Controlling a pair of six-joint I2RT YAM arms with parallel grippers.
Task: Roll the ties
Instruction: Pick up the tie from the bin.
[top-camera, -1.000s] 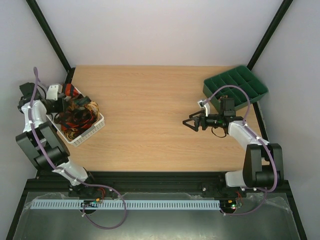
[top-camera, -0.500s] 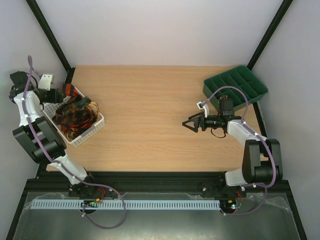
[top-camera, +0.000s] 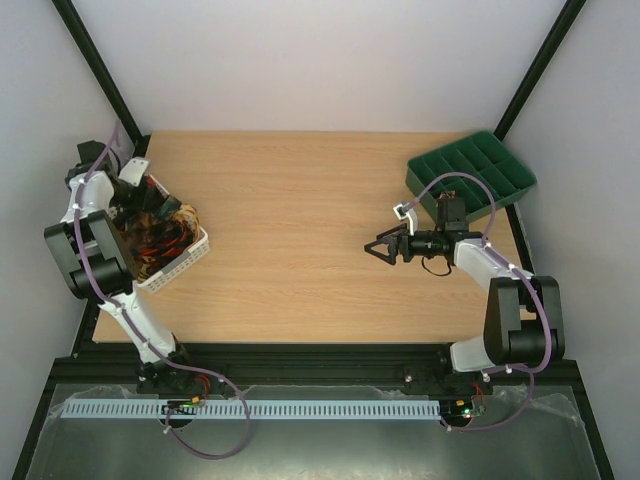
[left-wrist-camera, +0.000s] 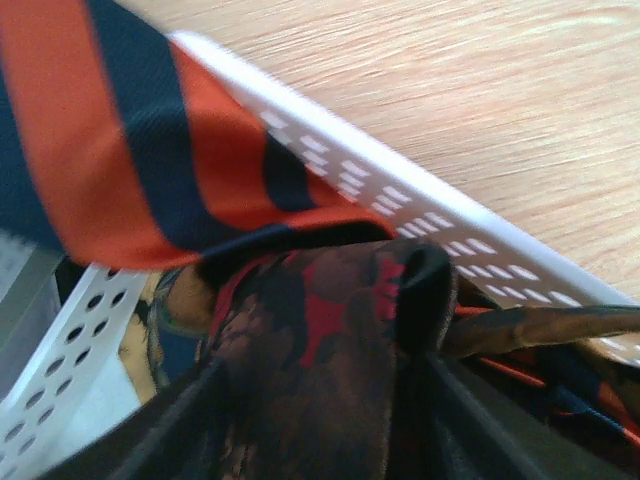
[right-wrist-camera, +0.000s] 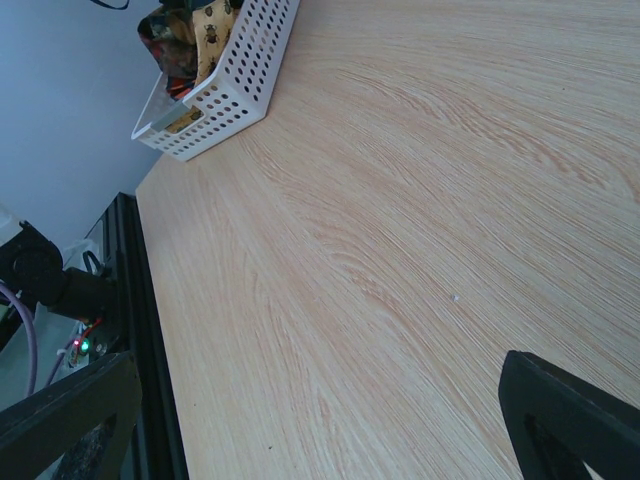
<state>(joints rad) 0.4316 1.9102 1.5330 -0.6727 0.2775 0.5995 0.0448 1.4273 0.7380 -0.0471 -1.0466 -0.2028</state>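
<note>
Left gripper (left-wrist-camera: 320, 375) swung back over basket (left-wrist-camera: 430, 205); dark brown tie (left-wrist-camera: 320, 310) between its spread jaws, grip unclear. Right gripper (top-camera: 375, 247) wide, empty. Likely step: pickup; next, clamp and lift clear.

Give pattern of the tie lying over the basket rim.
The tie has broad orange and dark stripes, clearest in left wrist view.

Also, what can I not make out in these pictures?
Left wrist view: the left gripper is dark and cut by the lower edge; whether it grips the brown tie is unclear.
Top view: the left arm covers part of the basket; the tangled ties are too small to count.
</note>
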